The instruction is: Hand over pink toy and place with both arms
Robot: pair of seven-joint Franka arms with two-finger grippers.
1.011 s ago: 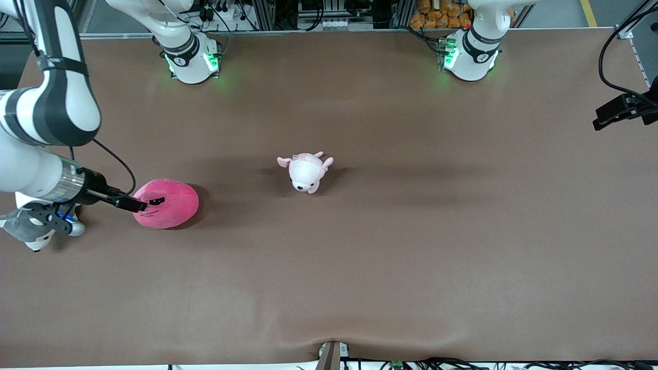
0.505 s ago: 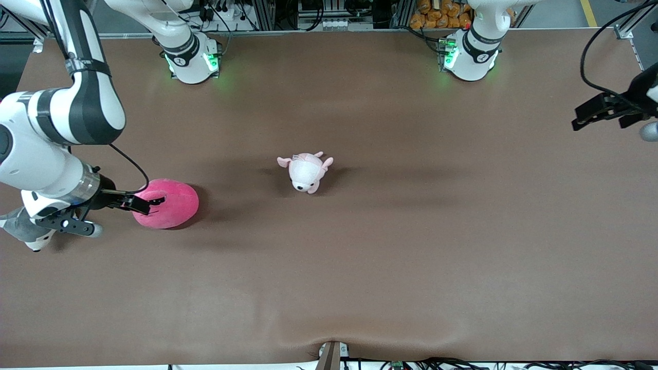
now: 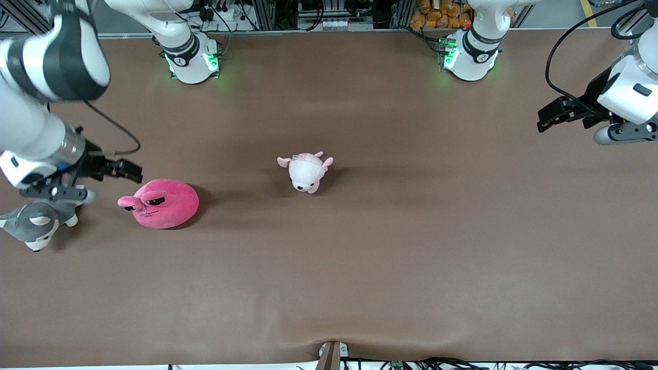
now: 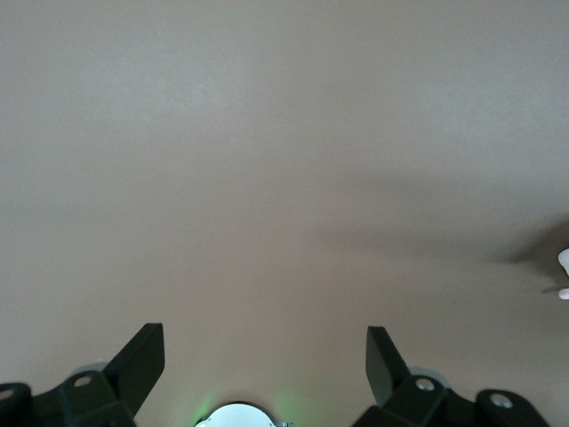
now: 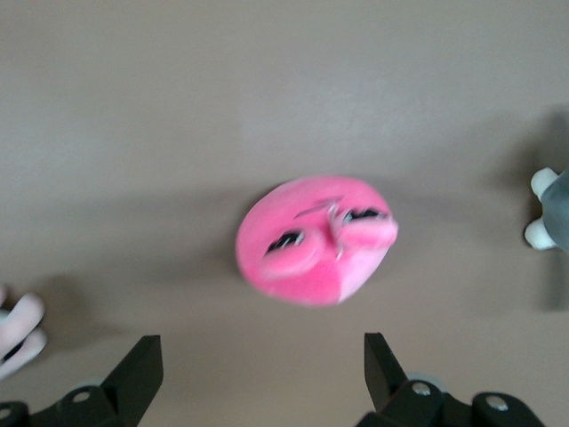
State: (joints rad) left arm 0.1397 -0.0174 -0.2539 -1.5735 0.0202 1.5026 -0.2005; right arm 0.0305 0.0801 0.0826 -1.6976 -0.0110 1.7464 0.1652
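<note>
Three soft toys lie on the brown table (image 3: 360, 288). At the right arm's end, a grey toy (image 3: 32, 224) lies partly under the right hand (image 3: 134, 172), which is up in the air just beside the pink toy (image 3: 163, 203), with nothing in it. The right wrist view shows its two fingers (image 5: 140, 372) spread wide, the pink toy (image 5: 313, 238) on the table between and ahead of them. That wide spread suits a withdrawal from the rounded body; the hand has risen away from it. The pink toy rests flat, face up, toward the right arm's end. Near the middle of the table lies a small pale plush (image 3: 305, 170), well apart from both hands. At the left arm's end, the left hand (image 3: 552, 117) hangs over bare table; its wrist view shows the fingers (image 4: 142, 363) apart and holding nothing, placed well away from the right hand. Both arms are cut off by the frame edges. The grey toy shows only a paw (image 5: 540, 210) in the right wrist view, and the pink toy's face is blurred.
</note>
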